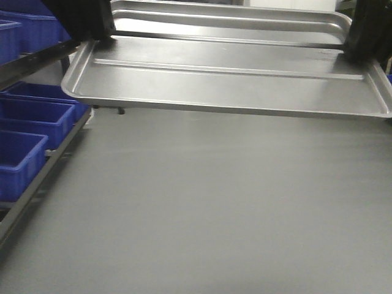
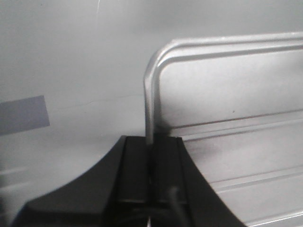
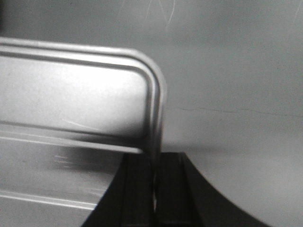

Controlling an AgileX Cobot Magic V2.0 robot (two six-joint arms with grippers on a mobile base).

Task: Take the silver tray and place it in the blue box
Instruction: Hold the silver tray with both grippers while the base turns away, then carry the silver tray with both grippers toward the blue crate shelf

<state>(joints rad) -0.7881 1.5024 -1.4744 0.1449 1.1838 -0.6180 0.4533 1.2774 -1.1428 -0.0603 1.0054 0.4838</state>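
Observation:
The silver tray [image 1: 226, 86], shiny with a rolled rim and long raised ridges, hangs level above the grey floor [image 1: 214, 214]. My left gripper [image 1: 98, 37] is shut on its left short rim and my right gripper [image 1: 358, 52] on its right short rim. In the left wrist view the black jaws [image 2: 151, 139] pinch the rim beside a rounded corner of the tray [image 2: 227, 94]. The right wrist view shows the same: my right gripper [image 3: 155, 156] clamps the tray's [image 3: 71, 94] edge. The large blue box is out of view.
Several low blue bins [image 1: 30, 116] sit on a metal rack [image 1: 46, 165] along the left. A sliver of blue [image 1: 389, 78] shows at the right edge.

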